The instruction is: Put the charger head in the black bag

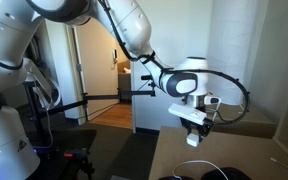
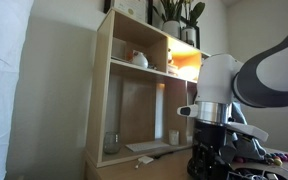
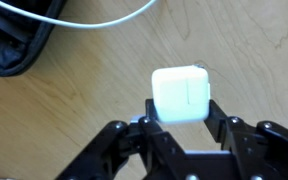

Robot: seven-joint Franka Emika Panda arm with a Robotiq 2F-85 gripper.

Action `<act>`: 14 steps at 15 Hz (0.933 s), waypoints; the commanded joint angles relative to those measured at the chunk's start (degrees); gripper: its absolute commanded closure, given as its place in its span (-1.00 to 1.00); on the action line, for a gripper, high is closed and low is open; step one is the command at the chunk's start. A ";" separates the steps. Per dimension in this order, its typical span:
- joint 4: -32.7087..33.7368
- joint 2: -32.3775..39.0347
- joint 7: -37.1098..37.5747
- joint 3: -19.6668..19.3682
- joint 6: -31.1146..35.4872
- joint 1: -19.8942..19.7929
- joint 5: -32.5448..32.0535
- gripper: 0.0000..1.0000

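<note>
In the wrist view my gripper is shut on the charger head, a small white squarish block held between the two black fingers above the wooden table. The black bag lies at the upper left of that view, some way from the block. In an exterior view the gripper hangs above the table with the white charger head at its tips, and the bag's dark edge shows at the bottom. In the other exterior view the gripper is low over the table; the block is not discernible there.
A thin white cord curves across the table by the bag. A wooden shelf unit with cups and plants stands behind the table. The light wooden tabletop stretches to the right.
</note>
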 commanded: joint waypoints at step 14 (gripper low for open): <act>-4.06 -5.20 6.97 -2.92 6.73 -2.27 1.05 0.47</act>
